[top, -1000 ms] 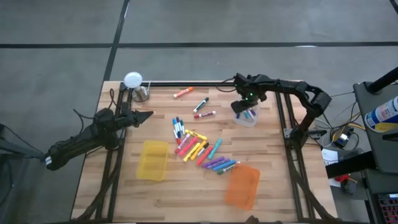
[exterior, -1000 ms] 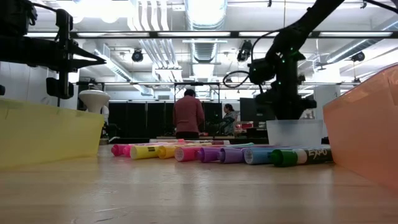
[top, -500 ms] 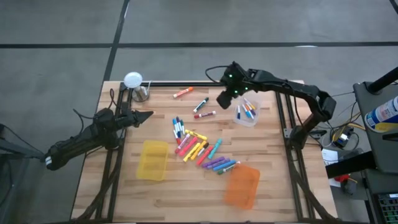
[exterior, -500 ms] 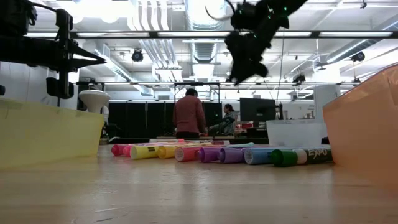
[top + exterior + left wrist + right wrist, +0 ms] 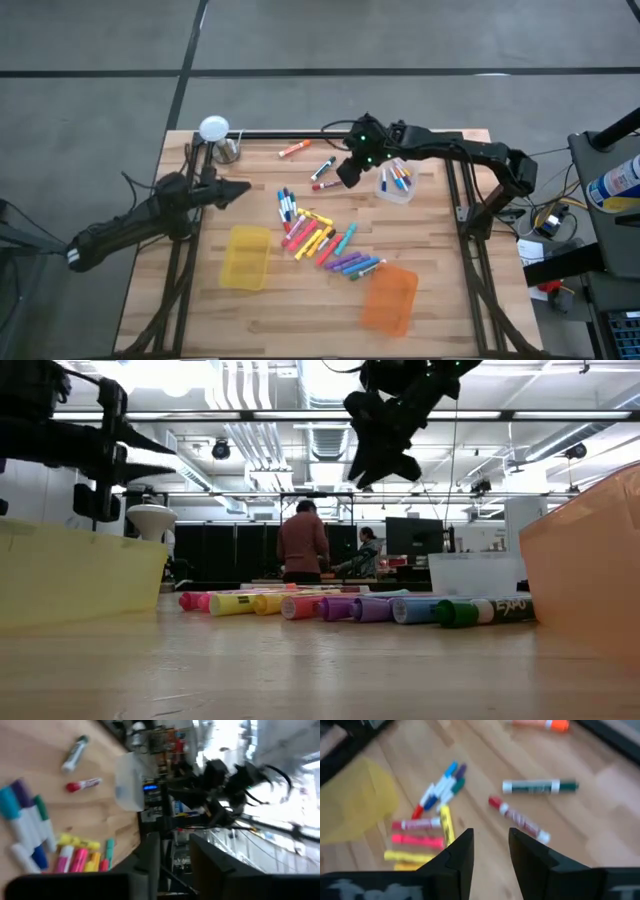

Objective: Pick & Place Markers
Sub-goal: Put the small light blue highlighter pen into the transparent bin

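Nearest you, the orange bin [image 5: 390,300] and yellow bin [image 5: 246,257] sat at the table's front. Behind them, most of your markers [image 5: 320,237] lay heaped mid-table, apart from both grippers. Your left gripper [image 5: 236,189] waited over the left edge, fingers slightly parted, empty. Your right gripper [image 5: 343,176] hung above the red marker [image 5: 329,184], fingers narrowly parted, holding nothing. Beyond it lay the green marker [image 5: 323,167] and orange marker [image 5: 294,149]; the clear bin [image 5: 397,186] already held several markers.
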